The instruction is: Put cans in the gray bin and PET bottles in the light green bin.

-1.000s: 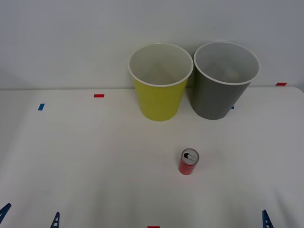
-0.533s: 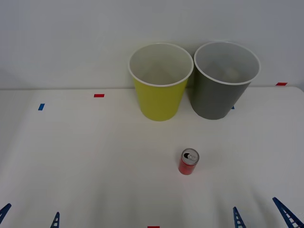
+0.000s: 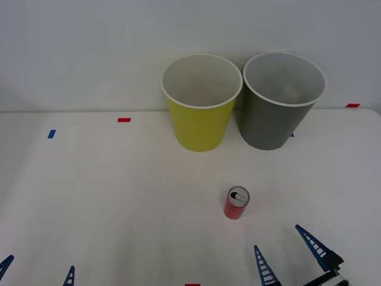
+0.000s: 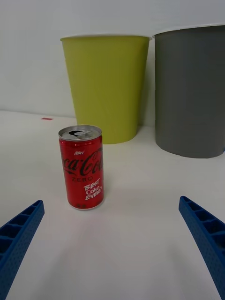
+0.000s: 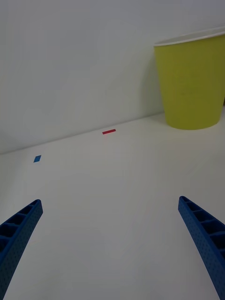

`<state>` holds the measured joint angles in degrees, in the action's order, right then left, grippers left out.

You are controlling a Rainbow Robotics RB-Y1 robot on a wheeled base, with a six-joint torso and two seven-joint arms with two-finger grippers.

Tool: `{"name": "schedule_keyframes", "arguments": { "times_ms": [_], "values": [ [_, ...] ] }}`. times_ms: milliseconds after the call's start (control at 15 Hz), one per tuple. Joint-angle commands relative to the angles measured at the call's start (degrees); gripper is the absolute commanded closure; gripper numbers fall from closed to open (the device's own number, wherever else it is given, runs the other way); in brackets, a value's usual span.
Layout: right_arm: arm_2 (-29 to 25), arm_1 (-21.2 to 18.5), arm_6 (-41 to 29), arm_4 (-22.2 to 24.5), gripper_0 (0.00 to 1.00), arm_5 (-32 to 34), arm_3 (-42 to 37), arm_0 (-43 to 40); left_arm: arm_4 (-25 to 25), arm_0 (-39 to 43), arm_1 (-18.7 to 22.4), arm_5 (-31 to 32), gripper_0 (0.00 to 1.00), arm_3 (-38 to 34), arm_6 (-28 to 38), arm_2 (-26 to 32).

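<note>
Counter (image 3: 107,196) is white, with both bins at its far edge against the wall, right of centre; light green bin (image 3: 201,102) and gray bin (image 3: 281,100) stand upright just beside each other, gray one nearer the right edge; from this angle you can't confirm whether either holds anything. Red can (image 3: 236,202) stands upright, well in front of the bins, toward the near edge and right of centre, silver top up with the tab opening showing. Your right tool (image 3: 293,250) sits near the counter's near edge, just short of the can on its right side, spread wide and holding nothing; in the right wrist view the can sits closer to one finger than the other, not centred. Left tool (image 3: 37,269) waits at the near left corner, also wide apart and empty. Step in hand looks like the reach for the can; next you'd need to line the right tool up so the can is centred between the fingers, push forward, close, then lift and carry to the gray bin.
</note>
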<state>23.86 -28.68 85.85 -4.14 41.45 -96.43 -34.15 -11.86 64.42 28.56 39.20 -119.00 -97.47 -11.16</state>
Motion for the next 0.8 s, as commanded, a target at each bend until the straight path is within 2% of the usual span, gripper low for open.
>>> {"name": "schedule_keyframes", "arguments": {
  "times_ms": [67, 267, 600, 800],
  "values": [
    [1.01, 1.17, 0.28, 0.01, 0.0, -3.48, 0.1, 3.48, 0.0, 0.0, 0.0, 0.0, 0.0, -0.01, 0.0, 0.0],
    [1.36, 3.19, 0.9, 0.01, 0.0, -7.7, 0.1, 6.2, 0.0, 0.0, 0.0, 0.0, 0.0, -0.01, 0.0, 0.0],
    [1.98, 4.68, 1.69, 0.01, 0.0, -7.7, 1.95, 8.57, 0.0, 0.0, 0.0, 0.0, 0.0, -0.01, 0.0, 0.0],
    [2.06, 7.06, 1.78, 0.28, 0.0, -7.7, 6.43, 12.53, 0.0, 0.0, 0.0, 0.0, 0.0, -0.01, 0.0, 0.0]
  ]
}}
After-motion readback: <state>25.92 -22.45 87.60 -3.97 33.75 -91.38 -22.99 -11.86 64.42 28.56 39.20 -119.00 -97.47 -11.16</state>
